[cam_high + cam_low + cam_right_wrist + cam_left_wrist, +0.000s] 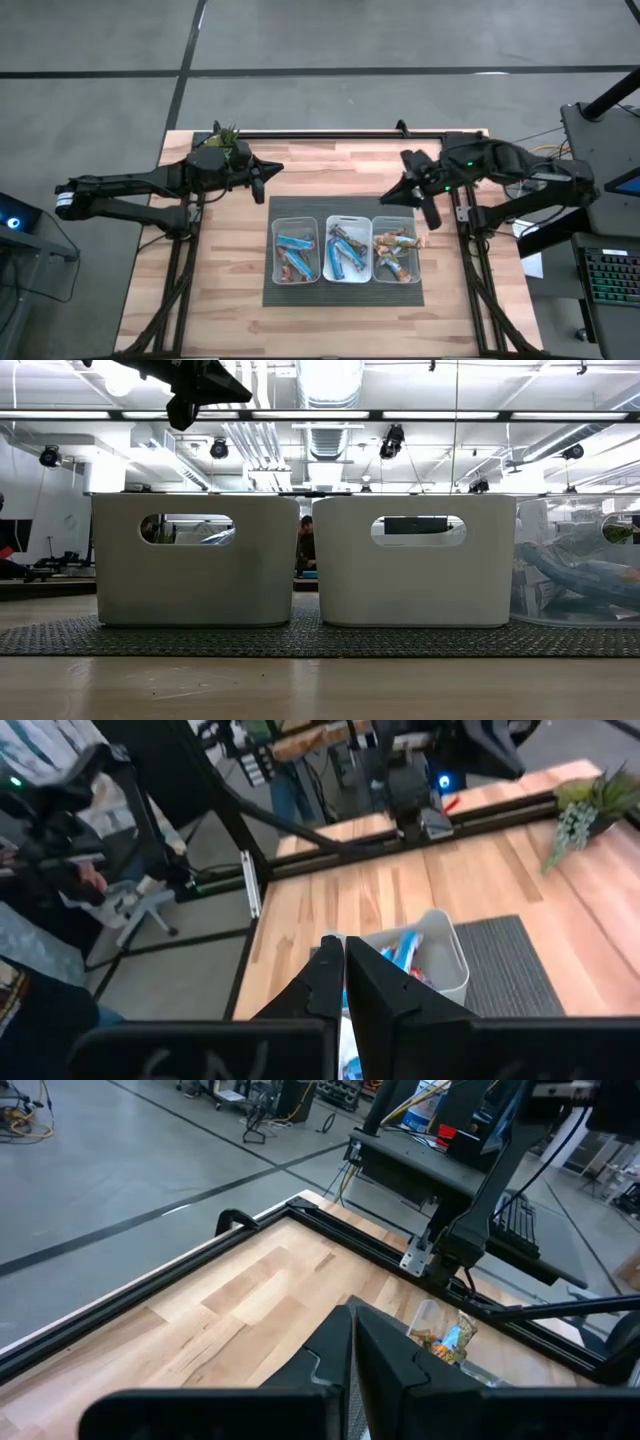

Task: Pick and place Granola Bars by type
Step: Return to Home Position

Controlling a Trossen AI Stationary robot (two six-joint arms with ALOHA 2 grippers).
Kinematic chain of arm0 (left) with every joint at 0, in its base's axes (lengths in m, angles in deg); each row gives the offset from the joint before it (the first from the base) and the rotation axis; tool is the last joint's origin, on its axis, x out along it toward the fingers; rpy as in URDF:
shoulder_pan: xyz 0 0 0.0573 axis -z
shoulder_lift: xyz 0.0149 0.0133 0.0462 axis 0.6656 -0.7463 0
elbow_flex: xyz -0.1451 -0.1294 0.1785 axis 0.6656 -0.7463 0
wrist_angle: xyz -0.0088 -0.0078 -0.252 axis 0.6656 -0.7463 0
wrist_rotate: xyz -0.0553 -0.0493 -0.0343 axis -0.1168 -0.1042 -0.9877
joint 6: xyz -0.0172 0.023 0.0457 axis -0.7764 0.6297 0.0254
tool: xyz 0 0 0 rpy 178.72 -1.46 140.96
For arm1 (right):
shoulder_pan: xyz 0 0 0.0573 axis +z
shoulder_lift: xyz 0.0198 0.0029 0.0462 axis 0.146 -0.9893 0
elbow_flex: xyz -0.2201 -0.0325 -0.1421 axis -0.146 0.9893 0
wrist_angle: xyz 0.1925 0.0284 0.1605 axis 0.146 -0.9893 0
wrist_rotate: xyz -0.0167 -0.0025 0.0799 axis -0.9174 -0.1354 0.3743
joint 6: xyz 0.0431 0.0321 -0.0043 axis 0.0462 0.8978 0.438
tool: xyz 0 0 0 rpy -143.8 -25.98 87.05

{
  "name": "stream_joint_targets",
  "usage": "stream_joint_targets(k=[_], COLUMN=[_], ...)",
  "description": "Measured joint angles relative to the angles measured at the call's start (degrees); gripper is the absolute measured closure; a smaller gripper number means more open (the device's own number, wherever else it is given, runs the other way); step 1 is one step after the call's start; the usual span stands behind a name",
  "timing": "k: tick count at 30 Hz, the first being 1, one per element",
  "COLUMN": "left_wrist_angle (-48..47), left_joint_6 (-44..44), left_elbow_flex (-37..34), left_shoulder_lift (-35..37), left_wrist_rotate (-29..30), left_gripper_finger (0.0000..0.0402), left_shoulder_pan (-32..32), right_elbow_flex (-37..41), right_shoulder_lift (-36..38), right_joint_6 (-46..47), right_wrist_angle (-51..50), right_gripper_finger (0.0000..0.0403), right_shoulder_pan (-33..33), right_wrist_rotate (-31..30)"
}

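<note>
- Granola bars (pixel 346 252) all lie in three bins that stand side by side in a row on a dark mat (pixel 345 295). No bar shows on the bare part of the mat.
- The left-end bin (pixel 295 221), at the mat's end nearer the left arm, holds bars in blue wrappers with some red.
- The middle bin (pixel 347 219), over the mat's centre, holds blue bars.
- The right-end bin (pixel 394 220), at the mat's end nearer the right arm, holds orange and tan bars.
- The mat lies on a wooden tabletop (pixel 330 170).
- The left tool (pixel 278 167) hangs over bare wood off the mat's far left corner, apart from the bins. It is narrow: in its wrist view the two dark fingers (pixel 330 1342) press together with nothing between them.
- The right tool (pixel 434 222) hangs just off the mat's far right corner, close beside the right-end bin and raised above it. It is narrow too: in its wrist view the fingers (pixel 322 975) meet, and they carry nothing.
- A small green plant (pixel 228 135) stands well beyond the mat's far left corner, at the tabletop's edge behind the left arm.
- From tabletop height, the bins sit flat on the mat, two with opaque pale walls and cut-out handles, and one clear.
</note>
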Motion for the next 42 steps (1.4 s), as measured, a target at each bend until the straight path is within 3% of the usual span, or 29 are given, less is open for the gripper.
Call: stream_joint_targets(k=[10, 15, 19, 22, 24, 27, 33, 42], left_wrist_angle=[0.00, 0.02, 2.21, 5.79, 7.60, 8.44, 5.55, -7.31], left_joint_6=[-0.05, -1.61, 1.79, 5.54, 6.16, 6.34, 6.78, 8.29], left_elbow_flex=[0.00, 0.00, 0.00, 0.00, 0.00, 0.00, -0.02, -0.02], left_shoulder_lift=[0.00, 0.00, 0.40, 0.44, 0.46, 0.72, 3.08, 9.47], left_wrist_rotate=[0.00, -0.35, -7.93, -16.31, -18.28, -17.37, -17.33, -10.75], left_gripper_finger=[0.0401, 0.0401, 0.0401, 0.0401, 0.0401, 0.0401, 0.0401, 0.0401], left_shoulder_pan=[-0.04, -0.01, 0.07, 0.31, 0.69, 0.96, 1.29, 2.03], right_elbow_flex=[0.02, 0.70, 3.53, 9.07, 13.83, 21.34, 33.13, 40.98], right_shoulder_lift=[3.70, 6.39, 9.63, 13.03, 15.57, 19.39, 26.96, 38.76], right_joint_6=[-6.99, -8.80, -10.08, -10.11, -10.10, -8.36, -4.81, -4.90], right_wrist_angle=[-0.08, 0.10, 1.07, 7.89, 14.03, 20.73, 24.64, 25.18], right_gripper_finger=[0.0394, 0.0394, 0.0394, 0.0394, 0.0394, 0.0394, 0.0394, 0.0394], right_shoulder_pan=[0.00, 0.01, -0.03, -0.03, -0.03, -0.03, -0.03, -0.01], right_wrist_rotate=[-0.05, -4.91, -6.83, -7.41, -7.56, -7.58, -7.39, -7.86])
